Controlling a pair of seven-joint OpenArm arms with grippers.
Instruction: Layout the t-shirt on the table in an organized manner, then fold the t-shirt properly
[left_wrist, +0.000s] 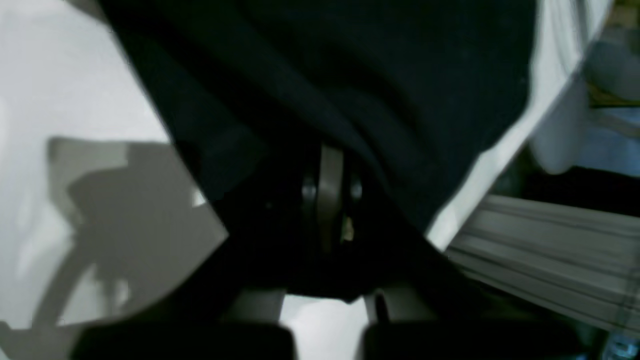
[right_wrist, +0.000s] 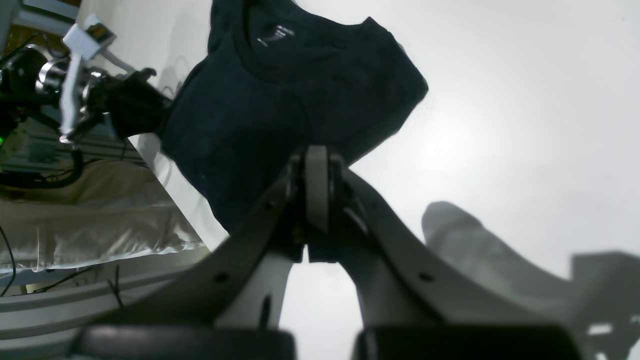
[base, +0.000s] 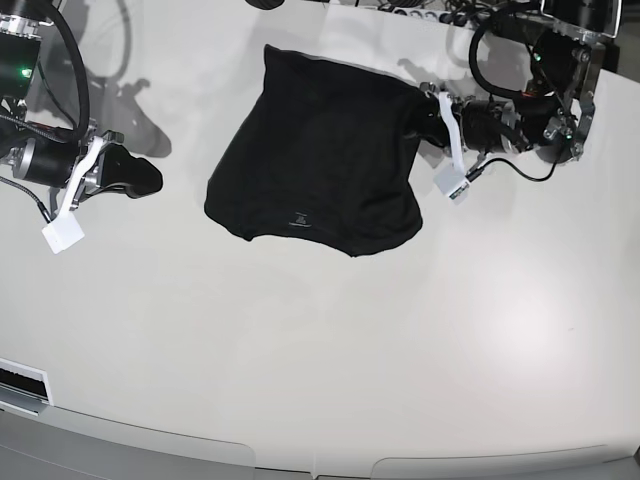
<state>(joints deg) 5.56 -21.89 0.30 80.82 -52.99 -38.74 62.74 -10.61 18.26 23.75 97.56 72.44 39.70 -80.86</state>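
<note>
The black t-shirt (base: 320, 165) lies partly bunched on the white table (base: 400, 350), its collar and tiny white label (base: 298, 218) toward the front edge. My left gripper (base: 428, 125) is at the shirt's right edge; in the left wrist view its fingers (left_wrist: 330, 195) are pressed together, with folds of the t-shirt (left_wrist: 350, 75) gathered around them. My right gripper (base: 150, 178) is shut on nothing, high above bare table left of the shirt. The right wrist view shows its shut gripper (right_wrist: 317, 170) pointing at the t-shirt (right_wrist: 280, 100), with the left gripper (right_wrist: 135, 107) at the far side.
Cables and arm bases sit at the back right (base: 540, 90) and far left (base: 25, 150). The table's curved front edge (base: 300, 455) runs along the bottom. Beyond the table edge are a metal rail (left_wrist: 550, 250) and a pale sheet (right_wrist: 75, 215).
</note>
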